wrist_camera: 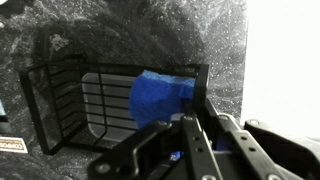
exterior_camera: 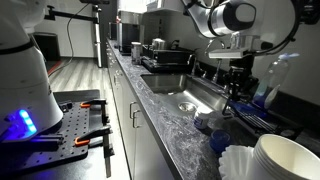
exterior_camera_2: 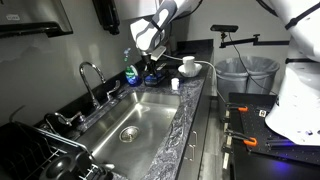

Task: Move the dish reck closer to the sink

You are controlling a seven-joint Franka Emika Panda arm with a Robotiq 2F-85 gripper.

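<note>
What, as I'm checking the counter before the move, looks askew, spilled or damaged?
Nothing looks spilled or broken. In the wrist view the dish reck sits upright on the marbled countertop. The only oddity is a blue piece lying inside it, at the end nearest the hand.

Dim kitchen light surrounding me, glare shining off the sink, a blue light glowing at the edge, my wrist view blurring, my gripper looming dark, out of focus.
</note>
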